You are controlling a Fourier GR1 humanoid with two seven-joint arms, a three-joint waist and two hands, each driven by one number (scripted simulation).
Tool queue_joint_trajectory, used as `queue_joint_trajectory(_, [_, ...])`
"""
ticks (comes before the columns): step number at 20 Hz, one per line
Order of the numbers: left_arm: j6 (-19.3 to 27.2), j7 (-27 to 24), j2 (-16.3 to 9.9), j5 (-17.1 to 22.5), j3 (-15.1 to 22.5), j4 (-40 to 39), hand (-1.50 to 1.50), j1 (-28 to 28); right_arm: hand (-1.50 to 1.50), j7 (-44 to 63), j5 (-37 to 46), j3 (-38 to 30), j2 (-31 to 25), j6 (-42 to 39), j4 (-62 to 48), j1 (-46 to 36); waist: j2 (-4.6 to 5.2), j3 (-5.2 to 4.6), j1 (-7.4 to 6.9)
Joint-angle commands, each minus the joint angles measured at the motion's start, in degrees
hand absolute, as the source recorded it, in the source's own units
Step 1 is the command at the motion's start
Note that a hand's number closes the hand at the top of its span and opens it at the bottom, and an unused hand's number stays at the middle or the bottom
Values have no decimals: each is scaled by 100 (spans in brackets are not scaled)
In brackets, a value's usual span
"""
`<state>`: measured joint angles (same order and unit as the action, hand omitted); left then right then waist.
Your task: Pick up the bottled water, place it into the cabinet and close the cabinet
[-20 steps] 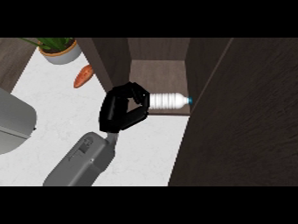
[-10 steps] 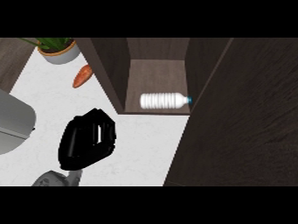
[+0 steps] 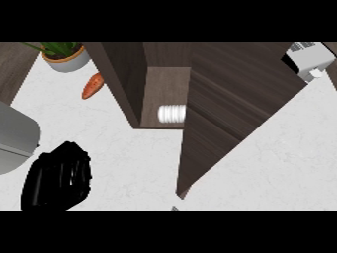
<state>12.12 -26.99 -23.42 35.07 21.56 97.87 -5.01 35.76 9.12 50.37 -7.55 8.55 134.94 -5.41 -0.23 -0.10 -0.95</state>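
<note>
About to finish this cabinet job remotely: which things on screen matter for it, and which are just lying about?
Job:
- bottled water, lying inside the cabinet
- cabinet door, partly open
- black hand, low at the view's left, holding nothing

Lying about:
- carrot
- potted plant
- grey appliance at the left edge
- white appliance, top right

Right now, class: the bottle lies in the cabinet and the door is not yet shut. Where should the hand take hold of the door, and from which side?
Take the cabinet door at its free edge, the low corner near the view's bottom, farthest from the hinge. Come from its outer face, the open counter side, and push towards the bottled water. The left hand is the only one in view.
</note>
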Motion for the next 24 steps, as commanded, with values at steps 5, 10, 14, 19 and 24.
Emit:
queue_joint_trajectory(5, [-474,-262,-358,242,-489,254,150,-689,150,-35,635,482,707,605,-1062,-1602,12,-10,-99])
queue_joint_trajectory(10, [-597,-318,-511,186,-394,816,150,-1314,150,380,611,148,697,1133,-1196,-2184,-6,-13,-209])
queue_joint_trajectory(14, [-1010,-386,-698,398,-771,402,150,-1178,150,469,261,-501,695,1427,-1612,-2589,49,-15,-215])
queue_joint_trajectory(19, [-1303,-99,-923,738,-1093,317,150,-1027,150,173,-710,-1364,729,1879,-2700,-3391,83,0,-173])
queue_joint_trajectory(24, [-1470,-326,-921,709,-1273,497,150,-1409,150,-769,-2055,-2303,748,995,-4182,-3691,86,11,-172])
